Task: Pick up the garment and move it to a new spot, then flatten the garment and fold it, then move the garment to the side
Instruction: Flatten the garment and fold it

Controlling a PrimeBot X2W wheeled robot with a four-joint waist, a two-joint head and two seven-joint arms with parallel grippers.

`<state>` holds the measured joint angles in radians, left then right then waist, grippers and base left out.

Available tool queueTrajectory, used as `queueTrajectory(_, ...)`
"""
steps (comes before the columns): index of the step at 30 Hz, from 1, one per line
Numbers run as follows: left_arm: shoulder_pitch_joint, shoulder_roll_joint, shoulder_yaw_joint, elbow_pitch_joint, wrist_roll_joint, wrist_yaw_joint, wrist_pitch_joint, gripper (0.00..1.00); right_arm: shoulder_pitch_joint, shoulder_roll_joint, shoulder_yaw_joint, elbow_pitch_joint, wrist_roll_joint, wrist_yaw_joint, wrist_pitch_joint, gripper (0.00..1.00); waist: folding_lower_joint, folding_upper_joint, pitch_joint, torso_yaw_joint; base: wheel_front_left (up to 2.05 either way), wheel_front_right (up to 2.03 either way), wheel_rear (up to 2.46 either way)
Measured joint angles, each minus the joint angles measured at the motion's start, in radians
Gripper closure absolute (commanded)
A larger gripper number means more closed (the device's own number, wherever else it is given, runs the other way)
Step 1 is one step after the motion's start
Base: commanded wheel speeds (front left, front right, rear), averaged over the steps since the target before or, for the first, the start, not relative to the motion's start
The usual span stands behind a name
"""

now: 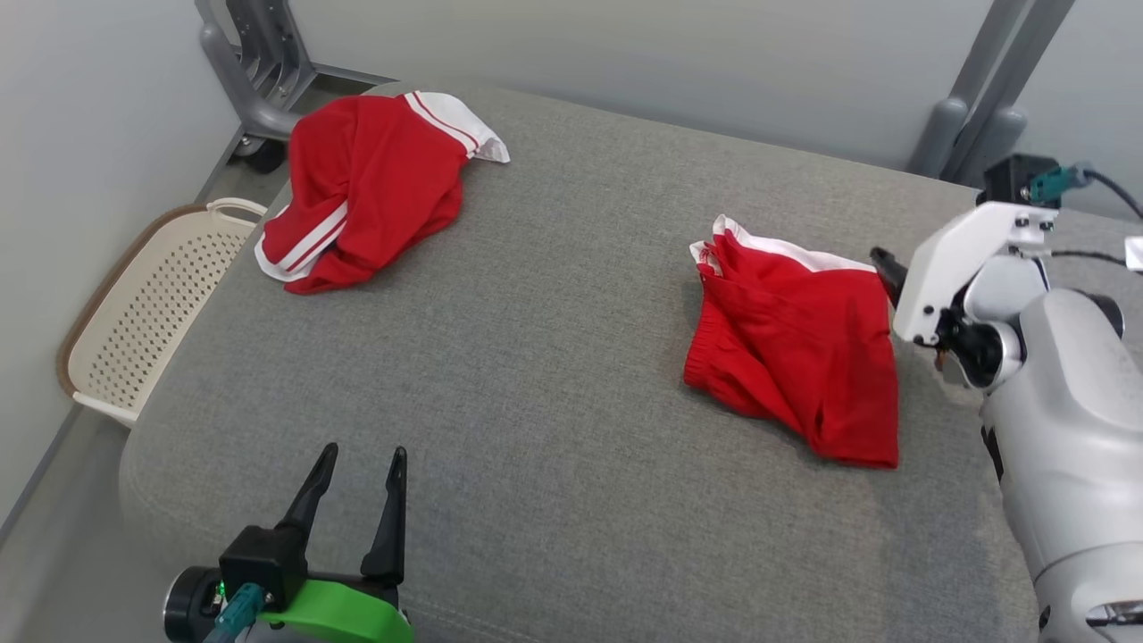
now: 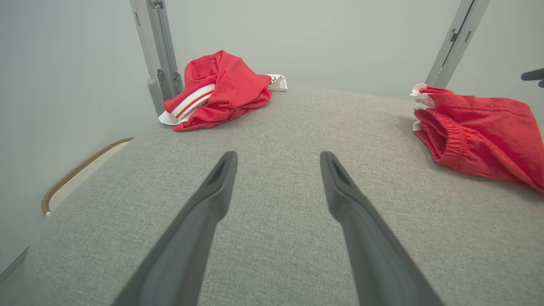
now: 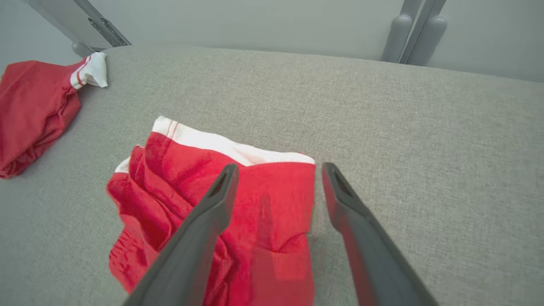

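Red shorts are seen just left of the right end effector — spread wide, nothing held; the left end effector, also open and empty, sits well apart.

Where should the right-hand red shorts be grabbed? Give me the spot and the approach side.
I'd take the far right corner of the shorts, where the white band ends. That edge lies flat and straight; the left side is bunched. Come from the right with the open right gripper.
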<state>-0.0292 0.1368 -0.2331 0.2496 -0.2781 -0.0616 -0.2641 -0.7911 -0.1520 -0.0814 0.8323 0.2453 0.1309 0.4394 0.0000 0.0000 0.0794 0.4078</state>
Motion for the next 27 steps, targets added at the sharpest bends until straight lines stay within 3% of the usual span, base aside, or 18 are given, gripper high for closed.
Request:
queueTrajectory(2,0.005,0.002,0.005,-0.012,0.0,0.002,0.0,0.0,0.041,0.002,-0.013,-0.008,0.001,0.0,0.0,0.01,0.0,0.0,-0.003,-0.011,0.0,0.0,0.0)
queueTrajectory(3,0.007,0.002,0.008,-0.017,0.0,0.005,0.0,0.0,0.06,0.002,-0.012,-0.014,0.0,0.0,0.0,0.17,0.0,0.0,-0.003,-0.017,0.0,0.0,0.0)
queueTrajectory(4,0.009,0.002,0.011,-0.023,0.0,0.008,0.0,0.0,0.077,0.002,-0.01,-0.019,-0.002,0.0,0.0,0.63,0.0,0.0,-0.002,-0.022,0.0,0.0,0.0)
queueTrajectory(5,0.009,0.002,0.014,-0.028,0.0,0.009,0.0,0.0,0.094,0.002,-0.006,-0.027,-0.003,0.0,-0.002,0.89,0.0,0.0,0.001,-0.025,0.0,0.0,0.0)
queueTrajectory(6,0.009,0.003,0.017,-0.036,0.0,0.011,0.0,0.0,0.11,0.002,0.003,-0.036,-0.007,0.0,-0.011,1.0,0.0,0.0,0.005,-0.028,0.0,0.0,0.0)
queueTrajectory(27,0.003,-0.008,0.038,-0.058,0.015,0.017,0.0,0.0,0.219,0.084,0.169,-0.12,0.002,0.0,-0.08,1.0,0.0,0.0,0.057,-0.015,0.0,0.0,0.0)
